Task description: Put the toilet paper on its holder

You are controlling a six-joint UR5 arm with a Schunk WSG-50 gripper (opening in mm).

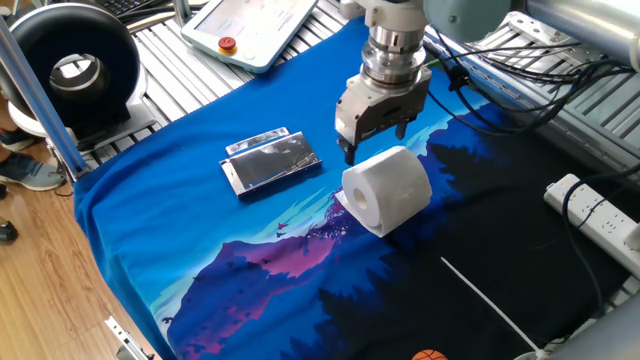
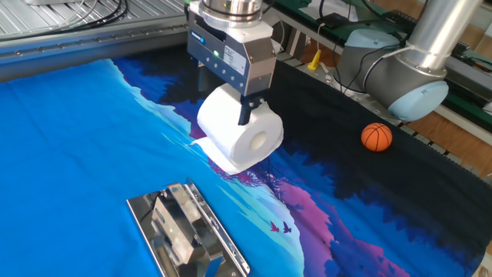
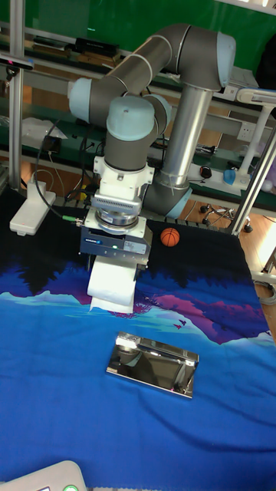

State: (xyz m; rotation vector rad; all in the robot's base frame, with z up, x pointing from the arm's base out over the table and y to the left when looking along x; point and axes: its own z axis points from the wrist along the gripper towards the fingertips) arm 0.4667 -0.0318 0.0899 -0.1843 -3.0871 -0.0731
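Toilet paper (image 1: 388,190): you'll find it on its side mid-table on the printed cloth (image 1: 190,250), directly under the gripper (image 1: 374,143).
Gripper: fingers spread wide, straddling the roll's top, gripping nothing.
Holder (image 1: 271,161): lies flat, well apart, near the table's middle.
Writing: gripper label unreadable.

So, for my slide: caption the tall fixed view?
Open tool straddles the toilet paper behind the chrome holder.

Blue-cloth table (image 1: 150,220) with toilet paper (image 1: 388,190), holder (image 1: 271,161), orange ball (image 2: 377,137).
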